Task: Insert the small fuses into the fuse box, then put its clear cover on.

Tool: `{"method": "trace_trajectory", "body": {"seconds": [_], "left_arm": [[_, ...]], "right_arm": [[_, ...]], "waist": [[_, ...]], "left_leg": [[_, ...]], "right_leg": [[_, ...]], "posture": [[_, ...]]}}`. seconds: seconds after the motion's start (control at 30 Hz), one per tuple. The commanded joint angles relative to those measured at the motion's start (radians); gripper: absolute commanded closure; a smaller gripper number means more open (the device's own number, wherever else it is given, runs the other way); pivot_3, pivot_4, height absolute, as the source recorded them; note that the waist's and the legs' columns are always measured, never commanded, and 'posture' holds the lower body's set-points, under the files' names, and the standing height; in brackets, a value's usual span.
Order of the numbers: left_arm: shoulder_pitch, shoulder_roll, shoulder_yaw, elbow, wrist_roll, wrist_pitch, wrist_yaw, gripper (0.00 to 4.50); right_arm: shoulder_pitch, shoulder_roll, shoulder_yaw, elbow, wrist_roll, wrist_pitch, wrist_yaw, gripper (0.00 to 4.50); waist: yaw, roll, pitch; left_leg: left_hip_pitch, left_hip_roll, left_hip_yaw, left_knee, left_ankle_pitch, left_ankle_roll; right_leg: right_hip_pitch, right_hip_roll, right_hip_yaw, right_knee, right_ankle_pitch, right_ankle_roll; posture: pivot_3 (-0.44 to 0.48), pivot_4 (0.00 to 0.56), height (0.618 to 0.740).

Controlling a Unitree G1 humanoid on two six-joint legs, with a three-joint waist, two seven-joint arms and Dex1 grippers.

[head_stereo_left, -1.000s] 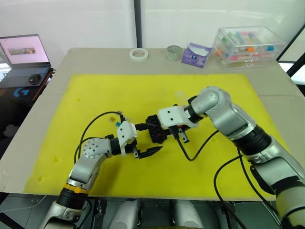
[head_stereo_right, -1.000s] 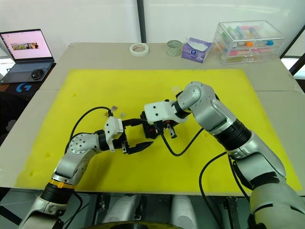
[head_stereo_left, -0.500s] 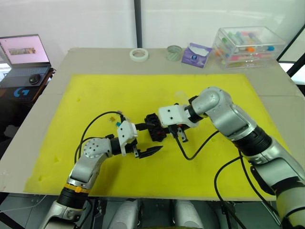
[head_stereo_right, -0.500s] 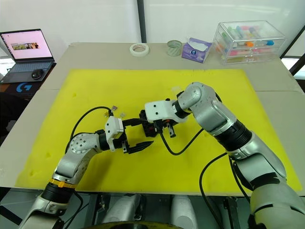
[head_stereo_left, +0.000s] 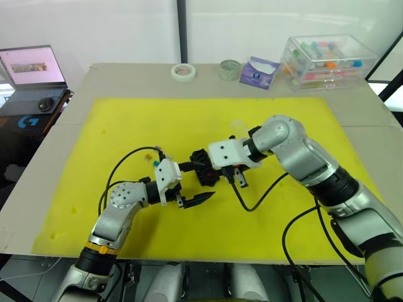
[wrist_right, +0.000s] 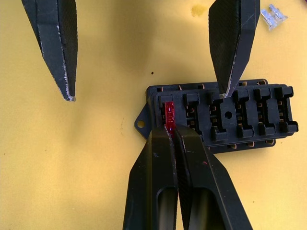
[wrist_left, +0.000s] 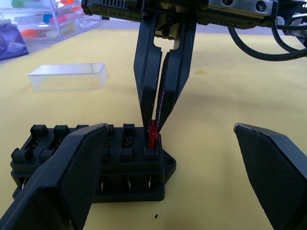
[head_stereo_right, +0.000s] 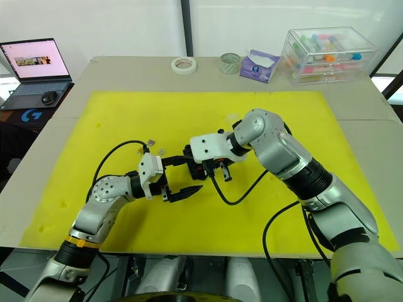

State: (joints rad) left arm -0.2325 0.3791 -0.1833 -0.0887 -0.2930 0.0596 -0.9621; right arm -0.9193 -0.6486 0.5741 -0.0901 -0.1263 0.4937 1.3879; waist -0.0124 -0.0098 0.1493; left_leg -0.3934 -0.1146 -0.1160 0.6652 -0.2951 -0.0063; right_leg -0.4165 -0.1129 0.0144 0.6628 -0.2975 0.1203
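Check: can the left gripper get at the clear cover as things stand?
Probably not. The left gripper is open and holds nothing. The clear cover lies bare on the yellow mat beyond the fuse box. The right gripper, shut on the red fuse, stands in the way.

A pale "G" logo, seemingly, marks the dark bag [head_stereo_left: 26,121] beneath the laptop [head_stereo_left: 33,69]. The screen's content is too small to read.
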Motion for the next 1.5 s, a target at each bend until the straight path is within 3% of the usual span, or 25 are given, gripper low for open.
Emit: {"method": "trace_trajectory", "body": {"seconds": [0.03,0.6,0.73,1.5], "left_arm": [[-0.002,-0.005,-0.005,-0.026,-0.01,-0.008,-0.001,0.0],[-0.005,-0.005,-0.005,-0.019,-0.01,-0.01,-0.005,0.0],[-0.007,-0.009,0.002,-0.017,-0.014,-0.009,0.001,0.0],[-0.01,-0.009,0.004,-0.025,-0.011,-0.004,0.012,0.0]], "right_arm": [[-0.011,-0.002,-0.03,-0.039,0.011,0.002,0.0,3.56],[-0.011,-0.014,-0.151,-0.094,0.129,0.034,-0.017,3.56],[0.022,-0.01,-0.166,-0.086,0.154,0.017,-0.034,4.47],[0.082,0.006,-0.118,-0.024,0.138,-0.059,-0.077,4.47]], "waist": [[0.0,0.0,0.0],[0.001,0.0,0.0],[0.001,0.0,0.0],[0.001,0.0,0.0]], "left_leg": [[0.0,0.0,0.0,0.0,0.0,0.0],[0.0,0.0,0.0,0.0,0.0,0.0],[0.0,0.0,0.0,0.0,0.0,0.0],[0.0,0.0,0.0,0.0,0.0,0.0]], "right_leg": [[0.0,0.0,0.0,0.0,0.0,0.0],[0.0,0.0,0.0,0.0,0.0,0.0],[0.0,0.0,0.0,0.0,0.0,0.0],[0.0,0.0,0.0,0.0,0.0,0.0]], "posture": [[0.0,0.15,0.74],[0.0,0.15,0.74],[0.0,0.15,0.74],[0.0,0.15,0.74]]}}
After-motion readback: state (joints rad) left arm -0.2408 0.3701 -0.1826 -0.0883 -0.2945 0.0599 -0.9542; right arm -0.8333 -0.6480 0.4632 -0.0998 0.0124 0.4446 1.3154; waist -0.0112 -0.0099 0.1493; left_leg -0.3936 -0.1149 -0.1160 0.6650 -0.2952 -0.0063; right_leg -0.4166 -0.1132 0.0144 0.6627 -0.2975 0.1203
